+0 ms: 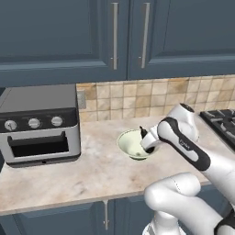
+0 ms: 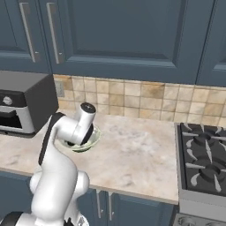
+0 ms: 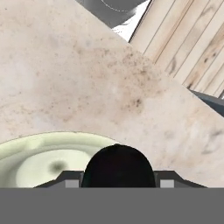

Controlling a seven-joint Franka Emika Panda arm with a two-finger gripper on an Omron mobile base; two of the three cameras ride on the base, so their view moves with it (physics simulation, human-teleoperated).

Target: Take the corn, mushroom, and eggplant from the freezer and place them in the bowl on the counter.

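Note:
The pale cream-green bowl (image 1: 131, 143) stands on the beige counter (image 1: 69, 170), partly behind my arm in the right base view (image 2: 90, 142). My gripper (image 1: 145, 136) hangs just over the bowl's right rim, pointing down into it. In the hand view the gripper (image 3: 118, 180) is shut on a rounded, very dark eggplant (image 3: 118, 164), which sits over the near rim of the bowl (image 3: 39, 155). The bowl's visible inside holds only a faint shadow. The corn, the mushroom and the freezer are out of view.
A grey toaster oven (image 1: 39, 124) stands on the counter left of the bowl. A black gas stove (image 2: 205, 154) borders the counter on the right. Dark blue wall cabinets (image 1: 114, 36) hang above the tan tiled backsplash (image 2: 132, 99).

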